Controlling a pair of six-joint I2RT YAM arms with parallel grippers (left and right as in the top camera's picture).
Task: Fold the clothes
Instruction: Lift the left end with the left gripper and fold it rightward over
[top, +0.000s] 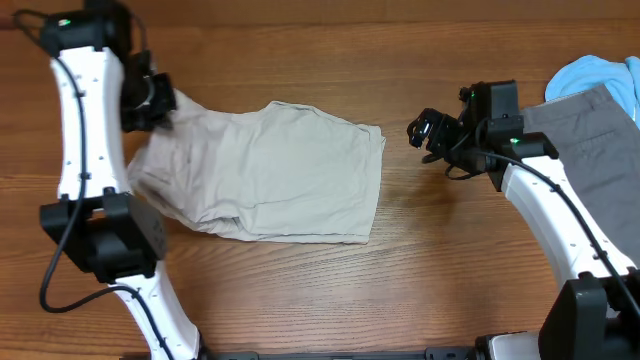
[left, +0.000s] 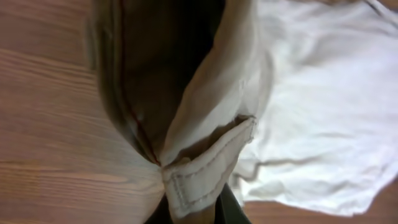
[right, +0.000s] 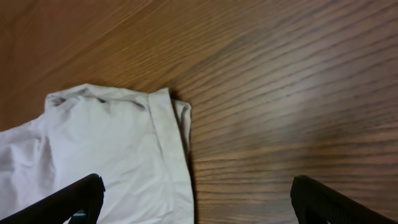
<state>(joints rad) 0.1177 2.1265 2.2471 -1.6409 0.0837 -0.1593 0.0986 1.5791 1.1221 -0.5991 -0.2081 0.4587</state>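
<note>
Overhead view: we see the beige shorts (top: 270, 170) lying spread on the wooden table (top: 450, 260), left of centre, mostly flat with soft wrinkles. Their left end is bunched and lifted high off the table by the left gripper (top: 160, 100).

Left gripper: jaws together, clamped on the left end of the beige shorts. In the left wrist view a stitched hem (left: 199, 180) sits pinched at the bottom centre of frame. A fold of the cloth rises from it, with a dark, shadowed inside. The rest of the garment trails off to the right across the wood.

Right gripper (top: 418, 130): jaws wide apart and holding nothing. It hangs just beside the right edge of the beige shorts, not touching them. In the right wrist view its two dark fingers (right: 68, 202) stand at the lower corners of the frame. A corner of the beige shorts with a folded-over edge lies between them on the left side, and there is bare wood on the right.

Other garments: grey shorts (top: 590, 150) lie at the far right edge of the table, behind the right arm. A light blue garment (top: 600, 75) is just above them and touches them. Both are well apart from the beige shorts.
</note>
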